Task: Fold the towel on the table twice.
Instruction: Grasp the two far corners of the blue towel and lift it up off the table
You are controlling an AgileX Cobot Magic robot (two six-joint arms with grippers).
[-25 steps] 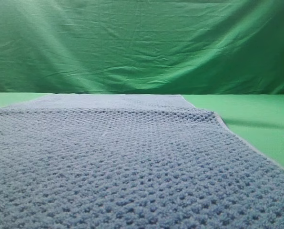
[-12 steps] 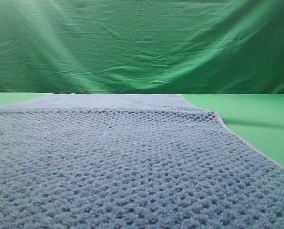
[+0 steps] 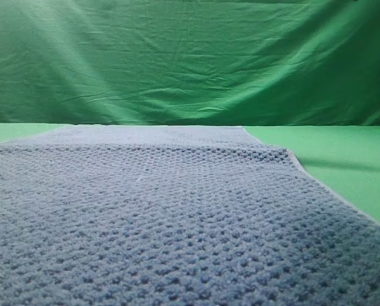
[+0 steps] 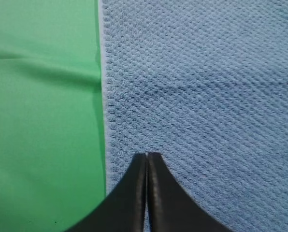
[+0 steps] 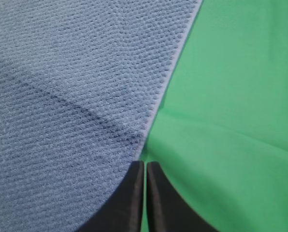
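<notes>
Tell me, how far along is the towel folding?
Nothing looks folded yet: the towel lies spread in one layer on the table. In hand: the left gripper, shut, sits over the towel near its left hem, and the right gripper, shut, sits at the right hem; neither holds cloth. Left to do: both folds.

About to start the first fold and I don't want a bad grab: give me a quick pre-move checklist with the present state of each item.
1. Towel lying spread on the table: ok.
2. Left claw over the towel near its hemmed edge: ok.
3. Right claw at the towel's edge: ok.
4. Claws open, ready to grab: not ok, both shut.
5. Towel gripped by either claw: not ok, neither holds it.
6. Far corners of the towel flat: ok.
</notes>
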